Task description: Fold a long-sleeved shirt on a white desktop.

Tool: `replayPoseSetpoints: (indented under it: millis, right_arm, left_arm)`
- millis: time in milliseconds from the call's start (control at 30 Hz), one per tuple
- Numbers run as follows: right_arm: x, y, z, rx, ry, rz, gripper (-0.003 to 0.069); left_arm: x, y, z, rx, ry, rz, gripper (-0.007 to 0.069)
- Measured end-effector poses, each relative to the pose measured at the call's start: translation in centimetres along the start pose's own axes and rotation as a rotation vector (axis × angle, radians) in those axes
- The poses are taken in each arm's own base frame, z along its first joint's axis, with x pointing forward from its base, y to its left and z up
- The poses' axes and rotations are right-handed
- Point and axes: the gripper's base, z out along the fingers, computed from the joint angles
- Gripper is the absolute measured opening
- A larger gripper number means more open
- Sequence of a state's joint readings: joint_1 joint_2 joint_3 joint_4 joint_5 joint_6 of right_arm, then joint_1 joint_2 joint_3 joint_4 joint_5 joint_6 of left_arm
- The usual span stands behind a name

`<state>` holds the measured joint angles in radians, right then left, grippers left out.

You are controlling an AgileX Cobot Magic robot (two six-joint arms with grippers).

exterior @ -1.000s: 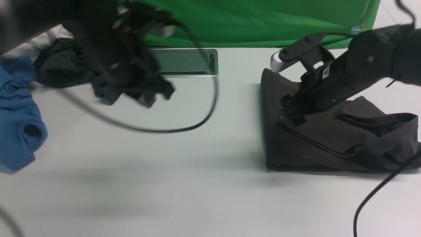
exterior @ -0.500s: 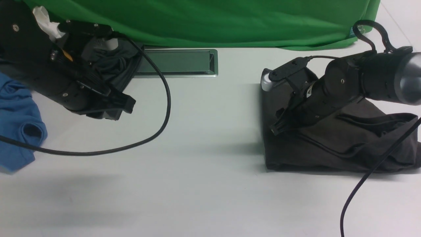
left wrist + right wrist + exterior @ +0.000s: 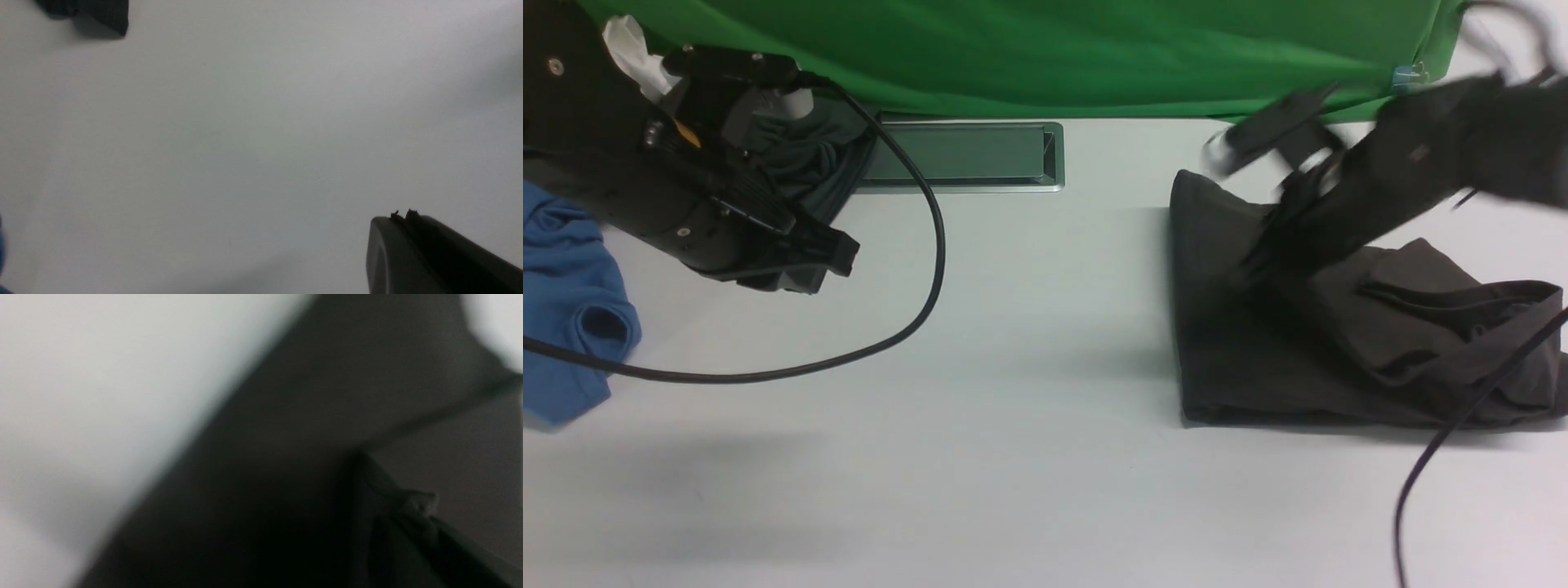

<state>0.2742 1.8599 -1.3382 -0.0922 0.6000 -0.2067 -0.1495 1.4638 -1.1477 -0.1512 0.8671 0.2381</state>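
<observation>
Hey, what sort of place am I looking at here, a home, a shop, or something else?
Probably a robotics lab rigged for recording: a green backdrop behind a white desktop with a metal hatch, plus a cabled left arm and right arm.

Left pincer (image 3: 402, 215), tips together, over white desktop (image 3: 245, 143); dark cloth corner (image 3: 104, 14) well apart.

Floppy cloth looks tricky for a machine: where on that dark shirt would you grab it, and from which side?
Likely the long-sleeved shirt, top layer by its straight left edge, from above: it lies flat on the white desktop there, while the right side is bunched. The right gripper pinches cloth there.
</observation>
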Motion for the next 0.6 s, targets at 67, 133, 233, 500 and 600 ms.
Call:
replayPoseSetpoints:
  millis: [67, 133, 233, 500, 600]
  right_arm:
    - [0.1, -2.5, -1.2, 0.046, -0.005, 0.043, 0.0038]
    - [0.5, -5.0, -2.2, 0.087, -0.011, 0.094, 0.0038]
    - [1.3, -8.4, -3.6, 0.149, -0.024, 0.16, 0.0038]
    - [-0.3, -11.3, -7.0, 0.198, -0.142, 0.226, 0.0038]
    - [-1.7, -8.9, -6.8, 0.114, -0.175, 0.213, 0.0038]
  left_arm:
    - [0.0, 0.0, 0.0, 0.002, 0.0, -0.002, 0.0041]
    - [0.0, 0.0, 0.0, 0.002, 0.0, -0.001, 0.0041]
    - [0.0, 0.0, 0.0, 0.002, -0.001, -0.002, 0.0041]
    - [-0.2, -0.1, 0.0, 0.013, -0.019, -0.015, 0.0041]
    - [-0.2, -0.2, 0.0, 0.018, -0.02, -0.019, 0.0041]
